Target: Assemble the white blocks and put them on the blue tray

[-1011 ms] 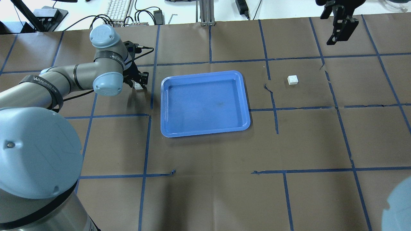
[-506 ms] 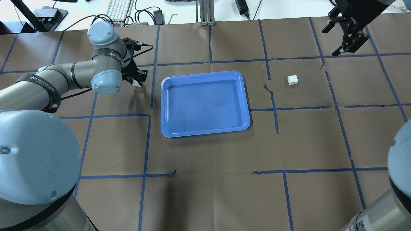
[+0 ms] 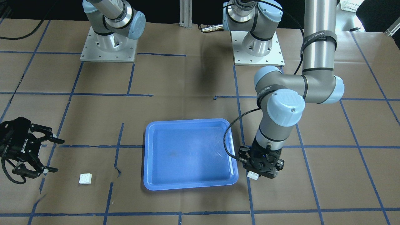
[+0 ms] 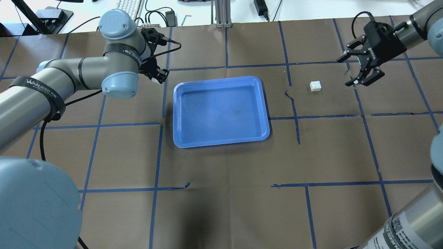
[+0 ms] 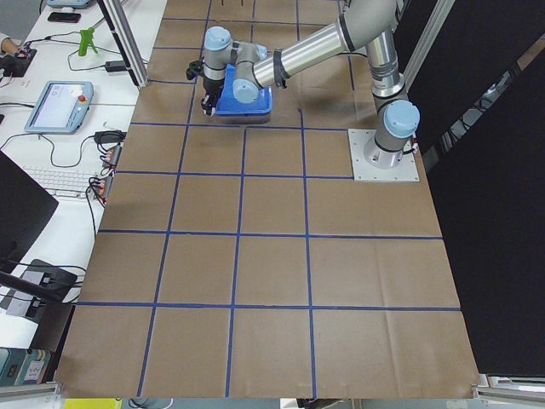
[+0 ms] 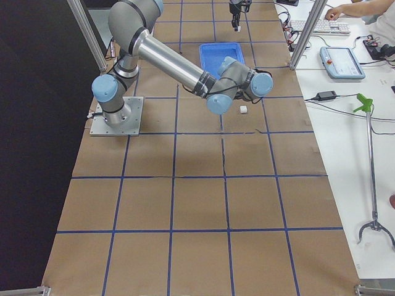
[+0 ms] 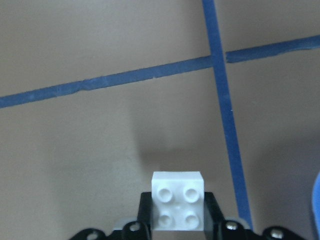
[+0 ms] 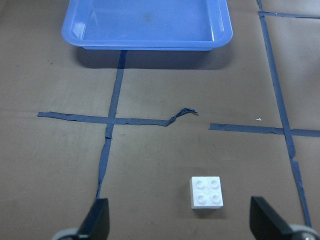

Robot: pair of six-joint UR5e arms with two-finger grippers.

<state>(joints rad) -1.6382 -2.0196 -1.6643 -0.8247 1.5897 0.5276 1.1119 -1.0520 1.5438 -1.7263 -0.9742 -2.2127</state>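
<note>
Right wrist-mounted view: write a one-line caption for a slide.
Open right gripper hovers near a white block on the taped table, empty blue tray beyond.

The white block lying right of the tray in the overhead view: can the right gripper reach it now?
Probably yes. The right gripper is open and hovers close beside the white block, with only bare paper between them.

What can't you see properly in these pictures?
- Left wrist view: the bottom edge cuts off the left gripper, under its white block.
- Exterior right view: the right gripper hides behind its own arm.
- Exterior left view: that block is too small to find.
</note>
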